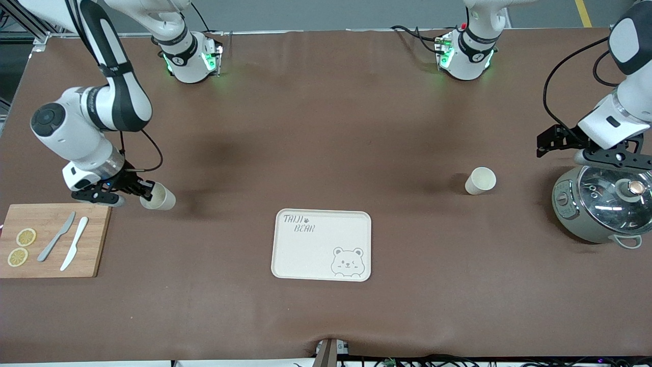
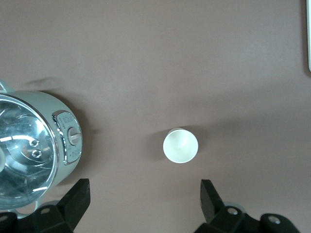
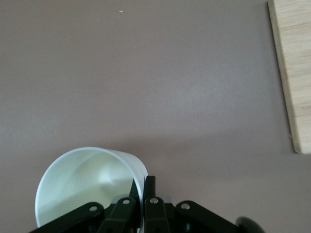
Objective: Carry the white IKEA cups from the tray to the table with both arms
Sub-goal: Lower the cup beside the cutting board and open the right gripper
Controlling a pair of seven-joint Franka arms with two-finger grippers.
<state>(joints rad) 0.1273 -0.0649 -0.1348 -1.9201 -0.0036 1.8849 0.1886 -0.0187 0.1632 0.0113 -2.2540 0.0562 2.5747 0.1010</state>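
Observation:
One white cup (image 1: 159,197) is pinched by its rim in my right gripper (image 1: 145,192), tilted, well above the table beside the cutting board; in the right wrist view the cup (image 3: 82,184) has one finger inside and one outside its wall. The second white cup (image 1: 480,180) stands upright on the table toward the left arm's end; it also shows in the left wrist view (image 2: 180,145). My left gripper (image 1: 593,153) is open and empty, over the table by the cooker, apart from that cup. The bear-printed tray (image 1: 322,244) lies empty at the middle.
A grey cooker with a glass lid (image 1: 603,204) stands at the left arm's end of the table, under the left hand. A wooden cutting board (image 1: 53,239) with two knives and two lemon slices lies at the right arm's end.

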